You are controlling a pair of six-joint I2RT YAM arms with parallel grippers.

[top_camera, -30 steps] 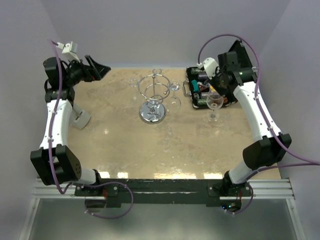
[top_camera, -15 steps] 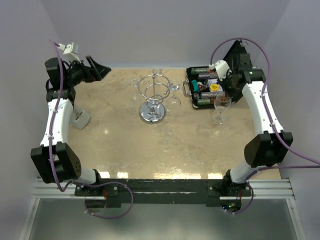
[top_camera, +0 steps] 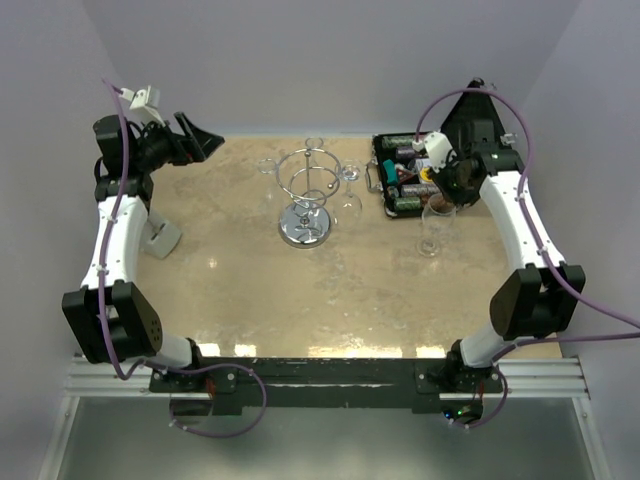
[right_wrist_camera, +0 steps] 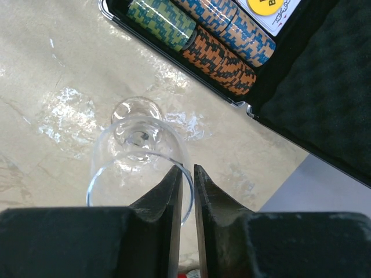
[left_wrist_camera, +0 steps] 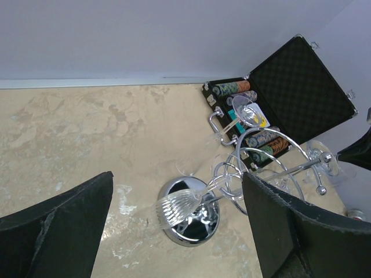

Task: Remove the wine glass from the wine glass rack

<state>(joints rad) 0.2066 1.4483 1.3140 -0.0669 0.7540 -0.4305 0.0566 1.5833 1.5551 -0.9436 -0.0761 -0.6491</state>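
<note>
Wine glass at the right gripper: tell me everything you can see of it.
The wine glass is clear, with a round bowl, a thin stem and a round foot. It is roughly upright and looks empty. The right gripper is opening around its rim from above, the rim's edge between the fingers. It is off the rack, near the open case. Whether its foot touches the table cannot be told.

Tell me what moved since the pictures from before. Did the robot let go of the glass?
It is just letting go. The right gripper is opening around the wine glass's rim. It carried the glass a little right, then back and closer to the arms' bases, just in front of the black case. The left gripper, open, the wine glass rack and the hanging glasses on it stayed put.
</note>
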